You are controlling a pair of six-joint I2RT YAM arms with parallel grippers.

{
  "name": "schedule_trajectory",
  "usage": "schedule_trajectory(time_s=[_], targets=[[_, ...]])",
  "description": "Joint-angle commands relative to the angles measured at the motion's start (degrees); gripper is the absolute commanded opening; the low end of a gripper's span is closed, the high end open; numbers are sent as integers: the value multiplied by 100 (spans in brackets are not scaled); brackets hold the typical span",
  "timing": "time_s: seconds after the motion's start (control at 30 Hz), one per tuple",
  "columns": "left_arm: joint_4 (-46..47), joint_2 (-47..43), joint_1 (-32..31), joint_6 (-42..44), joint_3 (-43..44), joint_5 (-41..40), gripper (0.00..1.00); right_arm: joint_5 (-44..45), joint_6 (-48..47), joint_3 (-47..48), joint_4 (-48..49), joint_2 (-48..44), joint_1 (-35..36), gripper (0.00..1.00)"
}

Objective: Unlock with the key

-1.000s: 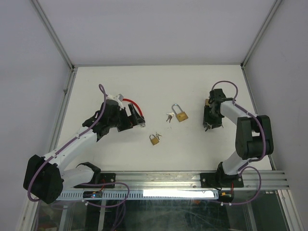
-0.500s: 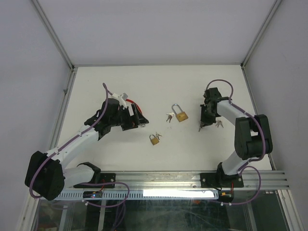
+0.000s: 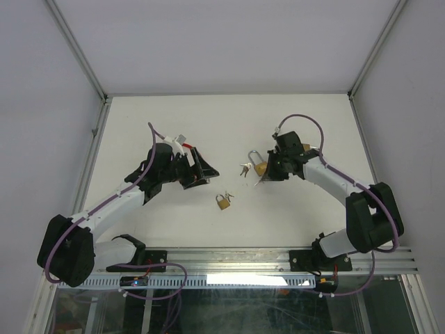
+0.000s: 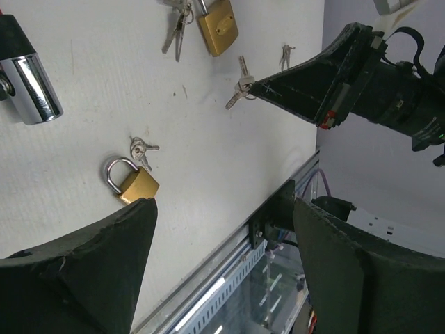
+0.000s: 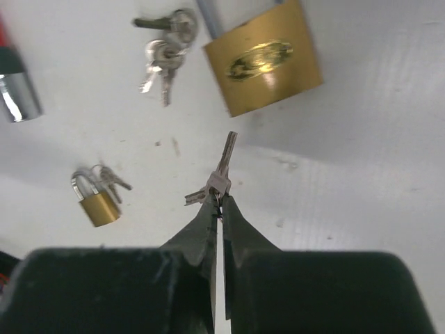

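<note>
A large brass padlock [image 3: 262, 168] with a steel shackle lies mid-table, a bunch of keys [image 3: 243, 168] to its left. It also shows in the right wrist view [image 5: 264, 66]. My right gripper [image 3: 264, 178] is shut on a small key set [image 5: 221, 182]. The key blade points at the padlock's bottom edge, a short way off it. A small brass padlock [image 3: 222, 202] with its own keys lies nearer the front and shows in the left wrist view [image 4: 135, 184]. My left gripper [image 4: 224, 203] is open and empty, above the table left of both padlocks [image 3: 204, 171].
A chrome cylinder lock [image 4: 31, 87] with a red cable [image 3: 186, 146] lies under my left arm. A loose key [image 4: 285, 52] lies on the table right of the large padlock. The metal rail [image 3: 278, 256] runs along the front edge.
My right gripper has carried the key set left from the table's right side to just beside the large padlock. My left gripper has shifted slightly right and stays open.
</note>
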Motion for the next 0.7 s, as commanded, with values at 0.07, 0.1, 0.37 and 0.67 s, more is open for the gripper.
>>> schedule_trajectory(time_s=[0.07, 0.1, 0.37, 0.67], targets=[[740, -65, 66, -544, -79, 229, 81, -820, 750, -342, 1635, -814, 585, 0], [802, -100, 67, -589, -98, 209, 81, -933, 784, -399, 1867, -892, 667, 0], [1313, -448, 70, -913, -210, 188, 83, -1533, 818, -701, 3246, -1356, 1283, 0], [2525, -629, 74, -1401, -495, 576, 80, -1943, 842, -958, 4339, -1679, 1711, 0]])
